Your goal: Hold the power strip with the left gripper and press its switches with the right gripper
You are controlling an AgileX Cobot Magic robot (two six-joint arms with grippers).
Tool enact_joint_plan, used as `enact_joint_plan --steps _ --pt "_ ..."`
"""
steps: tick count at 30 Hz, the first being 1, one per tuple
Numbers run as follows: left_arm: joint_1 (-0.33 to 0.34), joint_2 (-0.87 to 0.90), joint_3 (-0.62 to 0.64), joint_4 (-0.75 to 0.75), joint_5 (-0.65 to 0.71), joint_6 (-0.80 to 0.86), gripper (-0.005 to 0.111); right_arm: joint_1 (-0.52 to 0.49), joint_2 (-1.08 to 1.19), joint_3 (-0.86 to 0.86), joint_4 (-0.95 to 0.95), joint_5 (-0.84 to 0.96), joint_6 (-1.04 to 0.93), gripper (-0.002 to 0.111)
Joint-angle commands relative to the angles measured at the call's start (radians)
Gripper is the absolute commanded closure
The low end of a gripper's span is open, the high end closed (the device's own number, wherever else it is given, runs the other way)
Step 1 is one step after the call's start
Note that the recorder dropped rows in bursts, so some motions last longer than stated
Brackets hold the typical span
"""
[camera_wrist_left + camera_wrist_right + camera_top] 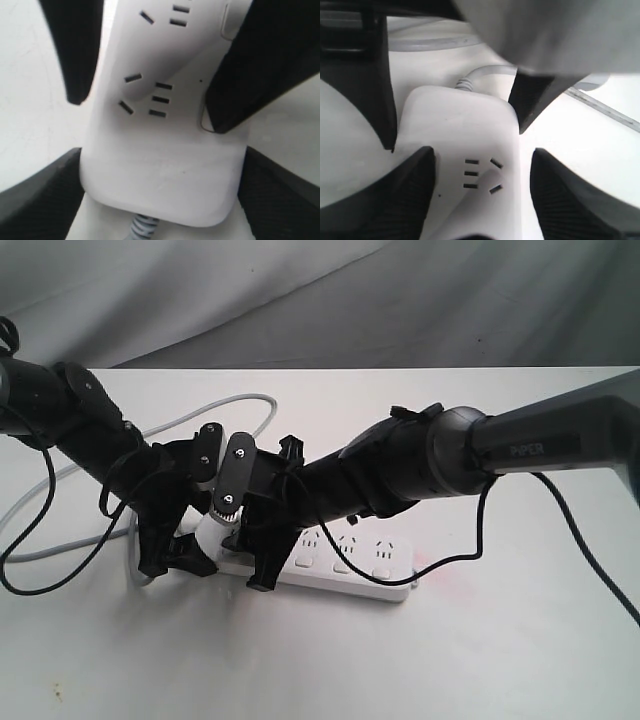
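As it lies flat, pwr strip (352, 566) runs left-right, cord (243, 400) end leftward.

**Exterior view.** Bright, diffuse light leaves the white surface (520, 640) nearly washed out. Shadows are soft and short and sit close under the power strip (350, 565), which suggests light from overhead. A faint pink cast tints the surface just right of the strip. The grey backdrop (300, 300) darkens in its folds.

**Wrist views.** Both are close-range with soft focus. The socket slots (160, 100) read fairly crisp, a broad grey shadow crosses the strip, and the frame borders dissolve into dark, unfocused masses.
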Motion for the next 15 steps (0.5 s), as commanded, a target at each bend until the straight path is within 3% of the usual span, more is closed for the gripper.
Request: enact_joint_plan --steps 1,10,15 --pt "-0.005 0.003 -0.004 -0.01 -0.005 -0.007 0.034 0.001 0.021 0.023 -0.045 -0.045 -0.016 0.054" --pt "-0.005 0.003 -0.004 -0.01 -0.005 -0.005 0.034 0.001 -0.129 0.033 -0.058 -0.046 -0.01 0.054" --pt "-0.005 0.003 -0.004 -0.01 -0.005 -0.005 0.034 -0.003 -0.176 0.119 -0.058 -0.073 -0.015 0.054"
